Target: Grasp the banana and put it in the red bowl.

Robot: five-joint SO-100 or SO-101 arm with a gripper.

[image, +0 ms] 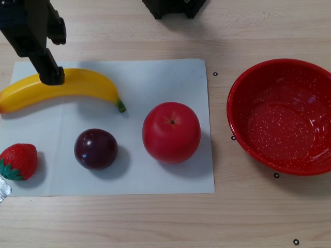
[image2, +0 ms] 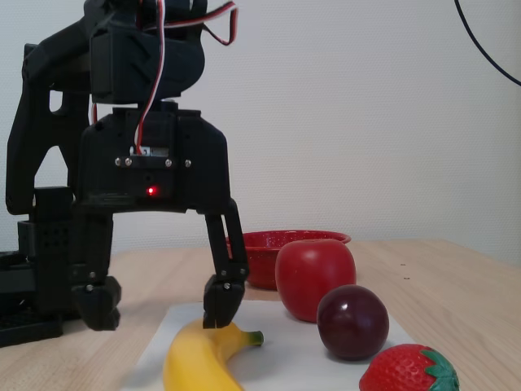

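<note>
Banana (image2: pixel 199 358) on white paper (image: pixel 155 170), under the spread-open tool (image2: pixel 159 305), one fingertip (image2: pixel 221 303) above its top.

There's a white sheet of paper (image: pixel 134 175) lying flat on the light wood worktop (image: pixel 155 222). On it, in the other view, a red apple (image: pixel 171 132) sits toward the right, a dark purple plum (image: pixel 95 149) just left of it, not touching, and a strawberry (image: pixel 19 161) at the sheet's left edge. Few tiny black ring marks dot the wood, like this one (image: pixel 296 242).
</note>
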